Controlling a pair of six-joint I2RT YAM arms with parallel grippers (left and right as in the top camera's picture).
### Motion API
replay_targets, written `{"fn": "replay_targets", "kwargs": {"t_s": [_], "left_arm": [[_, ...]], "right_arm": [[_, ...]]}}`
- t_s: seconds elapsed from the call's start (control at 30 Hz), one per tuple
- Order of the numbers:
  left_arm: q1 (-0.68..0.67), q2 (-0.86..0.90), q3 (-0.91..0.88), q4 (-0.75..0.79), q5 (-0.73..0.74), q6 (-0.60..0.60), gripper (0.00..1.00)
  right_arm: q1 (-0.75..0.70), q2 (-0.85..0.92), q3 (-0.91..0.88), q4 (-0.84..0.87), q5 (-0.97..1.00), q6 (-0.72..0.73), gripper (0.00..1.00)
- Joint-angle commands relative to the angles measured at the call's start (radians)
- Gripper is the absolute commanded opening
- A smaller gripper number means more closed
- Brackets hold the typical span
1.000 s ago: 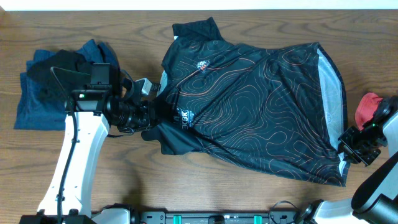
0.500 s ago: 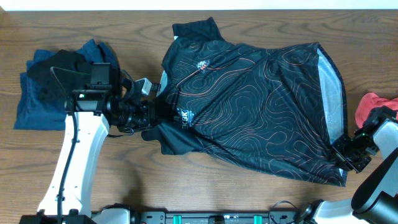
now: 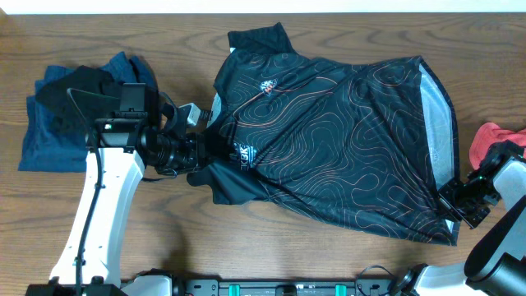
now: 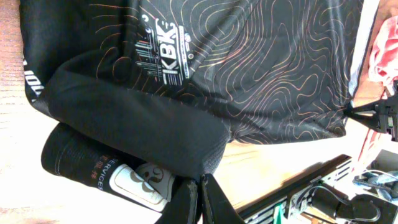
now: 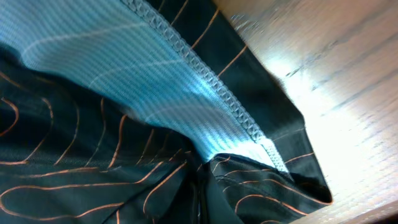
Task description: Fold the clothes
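Overhead view: I found the black shirt (image 3: 337, 140) spread across centre frame on the table (image 3: 271, 255). My left gripper (image 3: 200, 147) was clamped tight on folded fabric at its left edge. My right gripper (image 3: 451, 203) was pinched closed on the hem corner, lower right.

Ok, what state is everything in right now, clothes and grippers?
black shirt: spread out, not yet folded, sleeve bunched.
blue garment: rough pile, far left.
red garment: crumpled, far right.
left gripper: shut on the shirt's sleeve.
right gripper: shut on the shirt's hem corner.
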Motion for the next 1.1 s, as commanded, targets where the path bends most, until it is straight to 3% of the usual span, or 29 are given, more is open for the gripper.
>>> {"fn": "replay_targets", "kwargs": {"t_s": [0.0, 0.27, 0.53, 0.87, 1.07], "left_arm": [[0.001, 0.004, 0.01, 0.001, 0.01, 0.009, 0.06], [0.062, -0.003, 0.054, -0.006, -0.016, -0.006, 0.06], [0.195, -0.053, 0.238, -0.018, -0.004, -0.058, 0.06], [0.308, -0.115, 0.549, 0.035, 0.299, -0.145, 0.06], [0.307, -0.141, 0.605, 0.0, 0.305, -0.148, 0.06]], "right_arm": [[-0.003, -0.014, 0.024, -0.027, -0.105, -0.047, 0.01], [-0.004, -0.074, 0.334, -0.259, -0.142, -0.088, 0.01], [-0.04, -0.206, 0.564, -0.351, -0.142, -0.105, 0.01], [-0.116, -0.382, 0.711, -0.344, -0.225, -0.075, 0.01], [-0.115, -0.426, 0.767, -0.336, -0.252, -0.056, 0.01]]}}
